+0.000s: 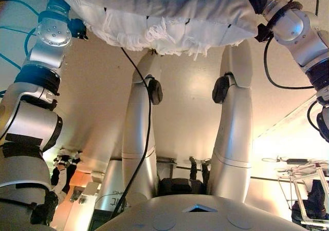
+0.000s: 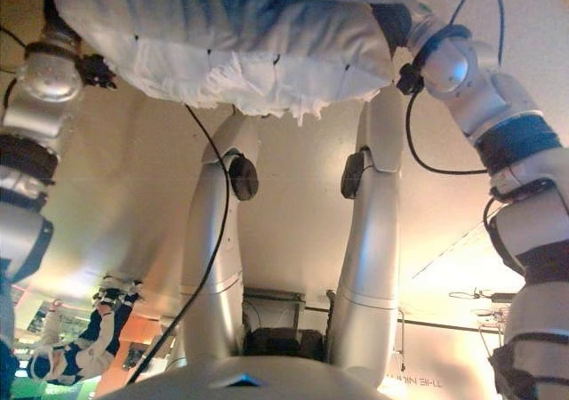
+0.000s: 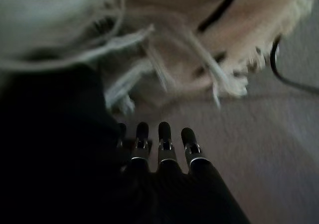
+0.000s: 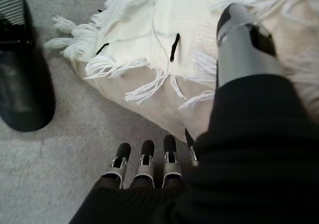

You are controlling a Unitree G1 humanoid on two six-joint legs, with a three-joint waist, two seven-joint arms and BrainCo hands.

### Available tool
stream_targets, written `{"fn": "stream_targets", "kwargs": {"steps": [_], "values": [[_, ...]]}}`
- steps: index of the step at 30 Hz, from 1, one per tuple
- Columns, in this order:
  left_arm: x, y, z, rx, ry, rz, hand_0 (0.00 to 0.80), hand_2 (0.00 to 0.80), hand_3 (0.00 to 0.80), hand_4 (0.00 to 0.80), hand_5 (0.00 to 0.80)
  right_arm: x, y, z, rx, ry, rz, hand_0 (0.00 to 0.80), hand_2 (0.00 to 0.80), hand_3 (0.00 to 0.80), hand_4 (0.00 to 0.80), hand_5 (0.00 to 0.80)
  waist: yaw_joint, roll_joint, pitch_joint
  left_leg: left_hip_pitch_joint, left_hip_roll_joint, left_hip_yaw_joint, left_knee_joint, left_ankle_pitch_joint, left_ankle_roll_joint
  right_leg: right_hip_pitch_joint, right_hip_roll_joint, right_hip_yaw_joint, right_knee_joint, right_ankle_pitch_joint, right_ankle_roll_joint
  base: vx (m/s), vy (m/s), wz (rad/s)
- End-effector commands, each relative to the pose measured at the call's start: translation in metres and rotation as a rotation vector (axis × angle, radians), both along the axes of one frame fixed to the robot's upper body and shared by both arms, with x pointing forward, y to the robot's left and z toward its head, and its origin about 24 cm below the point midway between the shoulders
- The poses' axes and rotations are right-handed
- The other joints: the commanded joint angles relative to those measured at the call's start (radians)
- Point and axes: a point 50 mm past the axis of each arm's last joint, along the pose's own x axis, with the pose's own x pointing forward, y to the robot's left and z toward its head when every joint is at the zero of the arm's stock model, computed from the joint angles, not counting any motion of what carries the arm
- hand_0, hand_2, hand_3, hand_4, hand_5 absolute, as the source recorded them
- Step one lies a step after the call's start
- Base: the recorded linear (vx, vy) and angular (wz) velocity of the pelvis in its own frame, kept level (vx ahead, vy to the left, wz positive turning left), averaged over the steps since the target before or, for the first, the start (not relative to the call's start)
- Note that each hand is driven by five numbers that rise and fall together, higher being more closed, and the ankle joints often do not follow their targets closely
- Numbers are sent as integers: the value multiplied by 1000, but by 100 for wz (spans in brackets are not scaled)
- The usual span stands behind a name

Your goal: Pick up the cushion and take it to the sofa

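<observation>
The cushion (image 1: pixel 164 15) is white with a fringed edge and short black stitches, and it fills the top of both eye views between my two arms. In the right wrist view it (image 4: pixel 164 40) lies on grey carpet (image 4: pixel 60 149). My right hand (image 4: pixel 164 174) is at its edge, fingers (image 4: pixel 144 162) straight and low beside the fringe, thumb (image 4: pixel 239 40) lying on the cushion's top. My left hand (image 3: pixel 159 154) is at the other side, fingers straight, pointing at the fringe (image 3: pixel 224 79). In the eye views both hands are partly hidden behind the cushion.
Grey carpet (image 3: pixel 279 149) surrounds the cushion. A metal frame (image 1: pixel 308 190) stands at the lower right of the left eye view. A small robot figure (image 1: pixel 64 169) shows at the lower left.
</observation>
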Motion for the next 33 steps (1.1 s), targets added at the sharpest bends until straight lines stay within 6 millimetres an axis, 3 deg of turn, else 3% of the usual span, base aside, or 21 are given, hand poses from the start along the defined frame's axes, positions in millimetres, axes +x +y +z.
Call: {"fn": "stream_targets", "kwargs": {"steps": [1, 11, 17, 26, 33], "values": [[-1, -83, 5, 6, -72, -386, 800, 800, 800, 800, 800, -17, 43, 11, -97, -18, 241, 800, 800, 800, 800, 800, -29, 140, 9, -9, 28, -15, -138, 164, -61, 27, 8, -31, 156, -165, 74, 0, 0, 0], [-8, -102, 13, -47, -129, -507, 800, 800, 800, 800, 800, -15, 40, 17, -28, -47, 211, 800, 800, 800, 800, 800, -29, 132, 9, -8, 27, -12, -141, 171, -61, 27, 4, -29, 158, -165, 69, -24, -24, 0], [-12, -99, 4, -128, -132, -548, 800, 800, 800, 800, 800, -16, 35, 13, 47, -74, 197, 800, 800, 800, 800, 800, -34, 94, 9, 23, 18, -13, -180, 190, -65, 31, 4, -19, 158, -163, 65, -59, -83, -1], [-35, -104, -64, -234, -43, -636, 800, 800, 800, 800, 800, -28, 25, -52, 196, -13, 175, 800, 800, 800, 800, 800, -17, 45, 9, 282, -3, -61, -251, 215, -65, 313, -6, -59, 63, -147, 52, -38, -114, -9], [-63, -102, -107, -336, 23, -652, 800, 800, 800, 800, 800, -54, 21, -98, 383, 3, 179, 800, 800, 800, 800, 800, -11, -25, 9, 608, -12, -63, -336, 214, -49, 656, -25, -147, -27, -140, 59, -55, -123, -6]]}}
